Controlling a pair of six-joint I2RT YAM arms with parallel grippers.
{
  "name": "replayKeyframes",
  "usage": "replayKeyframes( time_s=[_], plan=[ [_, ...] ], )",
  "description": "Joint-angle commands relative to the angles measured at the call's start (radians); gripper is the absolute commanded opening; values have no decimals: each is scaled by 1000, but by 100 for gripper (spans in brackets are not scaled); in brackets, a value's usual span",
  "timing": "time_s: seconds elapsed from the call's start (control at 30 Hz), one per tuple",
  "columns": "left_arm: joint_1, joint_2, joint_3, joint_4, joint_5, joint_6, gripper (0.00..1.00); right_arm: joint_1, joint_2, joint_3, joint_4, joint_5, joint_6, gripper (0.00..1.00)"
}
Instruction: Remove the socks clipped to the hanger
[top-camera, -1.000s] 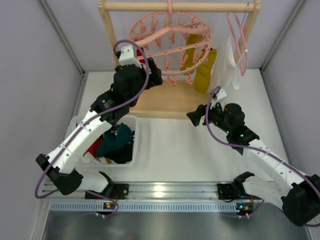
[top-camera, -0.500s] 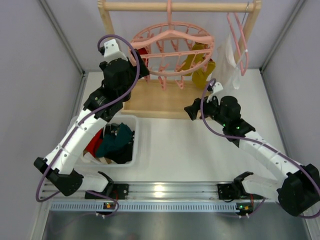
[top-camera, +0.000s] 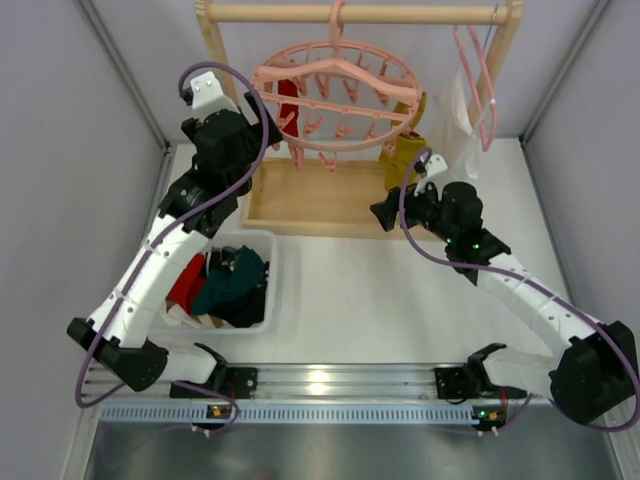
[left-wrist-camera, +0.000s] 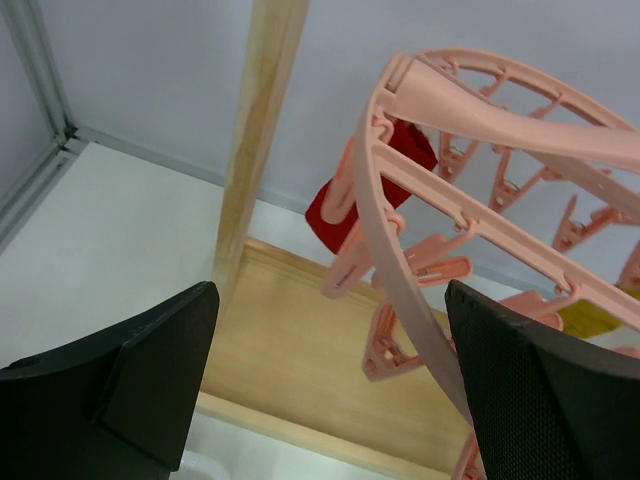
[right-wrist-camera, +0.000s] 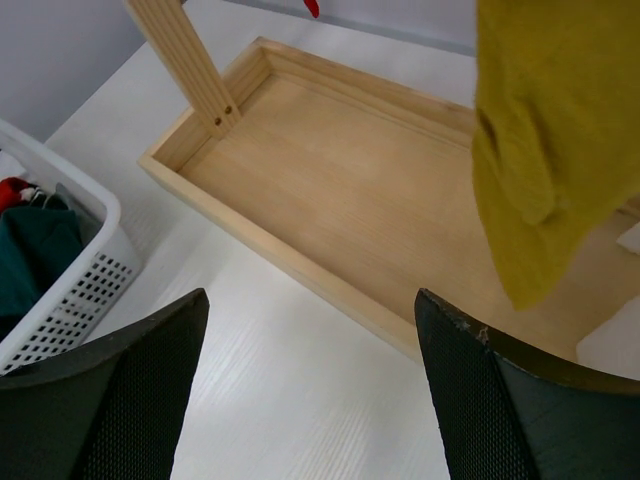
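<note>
The round pink ring hanger (top-camera: 336, 92) hangs from the wooden rack's top bar. A red sock (top-camera: 289, 100) is clipped at its left and shows in the left wrist view (left-wrist-camera: 362, 195) behind the ring (left-wrist-camera: 400, 250). A mustard yellow sock (top-camera: 405, 150) hangs at its right and shows in the right wrist view (right-wrist-camera: 560, 140). My left gripper (top-camera: 262, 132) is open and empty, just left of the ring, beside the red sock. My right gripper (top-camera: 385, 213) is open and empty, low, in front of the yellow sock.
A white basket (top-camera: 268, 300) at the left holds red and dark teal socks (top-camera: 225, 285). The rack's wooden base tray (top-camera: 330, 205) and left post (top-camera: 215, 60) stand at the back. A slim pink hanger with white cloth (top-camera: 460, 125) hangs at the right.
My left gripper has moved left and up, off the ring's front. The ring has swung and tilted. My right gripper has moved slightly back toward the yellow sock.
</note>
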Motion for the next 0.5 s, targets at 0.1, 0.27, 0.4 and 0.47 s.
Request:
replayKeyframes(
  time_s=[0.1,0.27,0.4,0.47],
  plan=[
    [84,48,71,35,29,19,98,-75,18,82,-5,-15,-56,80],
    [145,90,100,33,80,11,98,-95,9,87,-42,11,-83,82],
    [155,110,117,33,95,9,98,-104,50,90,-27,-3,-94,82],
    [155,111,117,35,101,6,98,-104,72,88,13,-44,-88,81]
  ],
)
